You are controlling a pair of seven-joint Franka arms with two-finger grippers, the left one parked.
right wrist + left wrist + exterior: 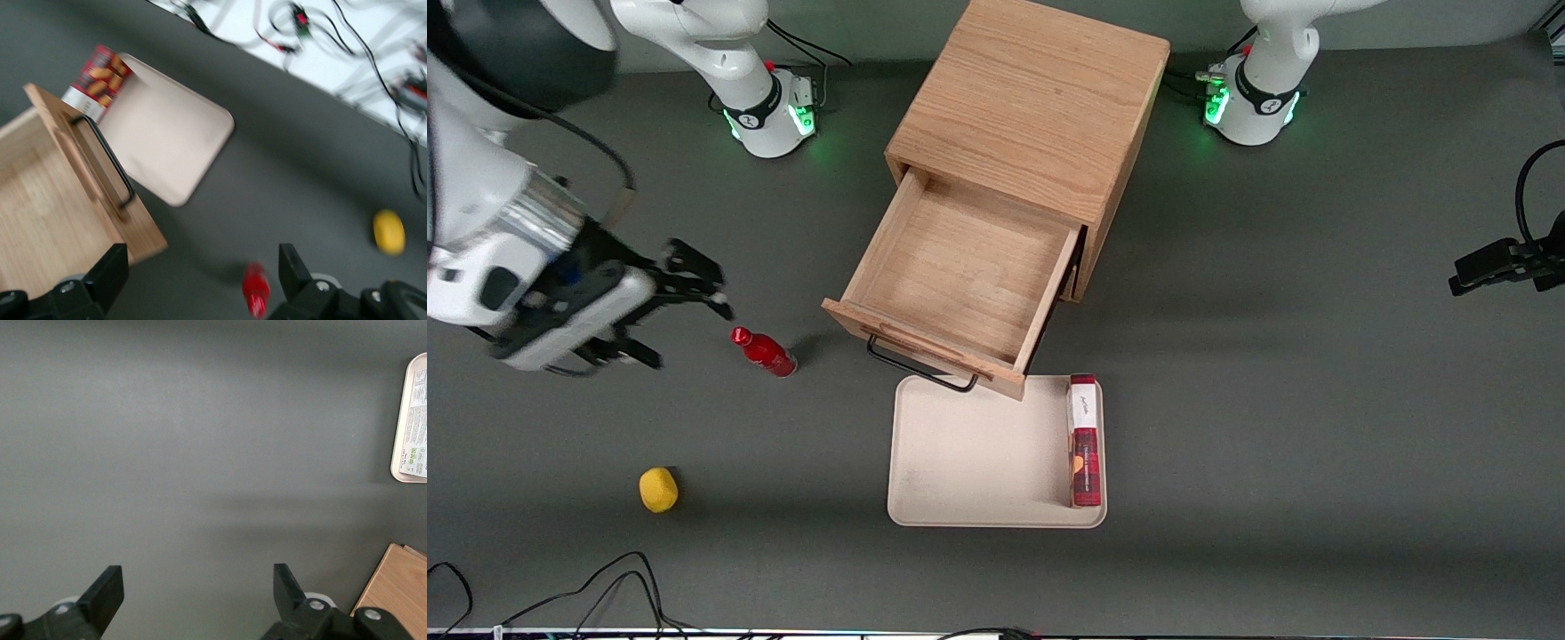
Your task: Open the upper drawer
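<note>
From the front, the upper drawer (960,276) stands pulled well out of the oak cabinet (1032,98), its inside bare, its black handle (920,369) hanging over the rim of the cream tray (969,462). A red box (1084,442) lies in the tray along one edge. The gripper (685,329) hangs above the table toward the working arm's end, well apart from the drawer, its 2 fingers spread and holding nothing. A red bottle (765,352) lies between gripper and drawer; a yellow ball (658,489) sits nearer the camera than the bottle.

From the left wrist, only grey table, an edge of the tray (400,440) with the box in it and a corner of the cabinet (397,587) show.

From the right wrist, the drawer (47,213) with its handle (110,163) lies beside the tray (170,133), the box (97,80) at the tray's edge. The fingers (107,273) are parted, with the bottle (255,288) and ball (389,231) beneath.
</note>
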